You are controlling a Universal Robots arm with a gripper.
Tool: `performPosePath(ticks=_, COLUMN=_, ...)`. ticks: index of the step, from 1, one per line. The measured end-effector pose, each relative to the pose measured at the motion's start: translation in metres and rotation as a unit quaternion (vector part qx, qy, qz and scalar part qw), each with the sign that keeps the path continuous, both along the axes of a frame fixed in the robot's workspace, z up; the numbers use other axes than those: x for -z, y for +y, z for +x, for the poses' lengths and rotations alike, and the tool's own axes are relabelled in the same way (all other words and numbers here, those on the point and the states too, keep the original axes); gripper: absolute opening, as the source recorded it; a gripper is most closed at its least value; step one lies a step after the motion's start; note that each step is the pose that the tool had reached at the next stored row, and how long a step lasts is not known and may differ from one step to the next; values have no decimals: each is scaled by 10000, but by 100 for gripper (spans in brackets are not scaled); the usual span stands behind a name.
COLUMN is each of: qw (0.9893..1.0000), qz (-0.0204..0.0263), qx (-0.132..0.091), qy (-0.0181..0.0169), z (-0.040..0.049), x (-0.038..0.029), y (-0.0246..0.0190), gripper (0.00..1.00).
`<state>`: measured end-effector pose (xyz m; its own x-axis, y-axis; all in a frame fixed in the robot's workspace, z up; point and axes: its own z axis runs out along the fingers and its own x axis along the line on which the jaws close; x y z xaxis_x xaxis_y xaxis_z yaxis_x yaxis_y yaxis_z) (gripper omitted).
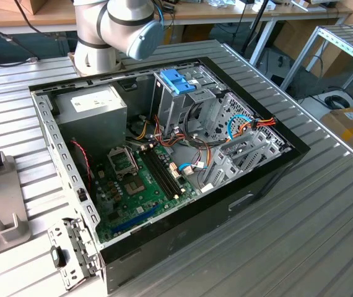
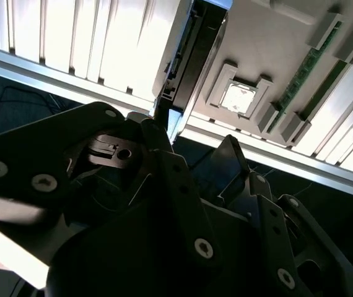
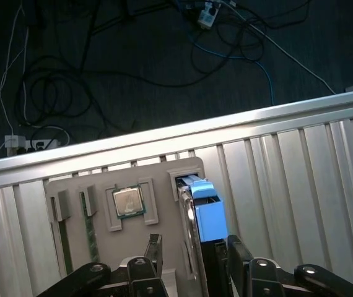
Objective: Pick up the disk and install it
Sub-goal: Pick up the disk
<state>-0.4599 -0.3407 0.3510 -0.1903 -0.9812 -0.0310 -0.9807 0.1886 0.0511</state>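
- At the worktop [image 3: 288, 161] edge, the disk [image 3: 202, 210] stands on edge in its holder [image 3: 111, 244].
- Pickup step: my gripper [image 3: 194, 241] fingers [image 3: 154, 245] spread, straddling it.
- Gripping calls for a square, even squeeze.

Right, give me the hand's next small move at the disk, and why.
Probably ease straight down a little before closing. In the first wrist view the hand is open, a finger either side of the disk, which stands on edge in a slot of the beige holder. The fingertips seem level with just its top edge, so a grip now looks shallow.
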Motion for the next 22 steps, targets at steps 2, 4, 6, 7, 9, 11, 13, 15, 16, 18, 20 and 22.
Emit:
performPosePath(ticks=2, qw=10000, qz=0, qx=-93, qy=0, z=0, x=6, y=17, gripper=54)
performPosePath(ticks=4, qw=9998, qz=0, qx=-217, qy=-1, z=0, x=12, y=25, gripper=54)
performPosePath(ticks=6, qw=9994, qz=0, qx=-343, qy=0, z=0, x=16, y=36, gripper=54)
performPosePath(ticks=7, qw=9992, qz=0, qx=-391, qy=0, z=0, x=20, y=46, gripper=54)
performPosePath(ticks=9, qw=9988, qz=0, qx=-484, qy=0, z=0, x=30, y=71, gripper=54)
performPosePath(ticks=11, qw=9986, qz=0, qx=-522, qy=0, z=0, x=41, y=95, gripper=54)
performPosePath(ticks=13, qw=9985, qz=1, qx=-541, qy=-1, z=-1, x=59, y=106, gripper=54)
performPosePath(ticks=15, qw=9985, qz=2, qx=-549, qy=0, z=-4, x=72, y=107, gripper=54)
performPosePath(ticks=16, qw=9985, qz=2, qx=-552, qy=0, z=-6, x=79, y=107, gripper=54)
performPosePath(ticks=18, qw=9984, qz=4, qx=-565, qy=0, z=-11, x=105, y=108, gripper=54)
performPosePath(ticks=20, qw=9983, qz=4, qx=-576, qy=-1, z=-14, x=125, y=108, gripper=54)
performPosePath(ticks=22, qw=9983, qz=4, qx=-585, qy=0, z=-16, x=144, y=108, gripper=54)
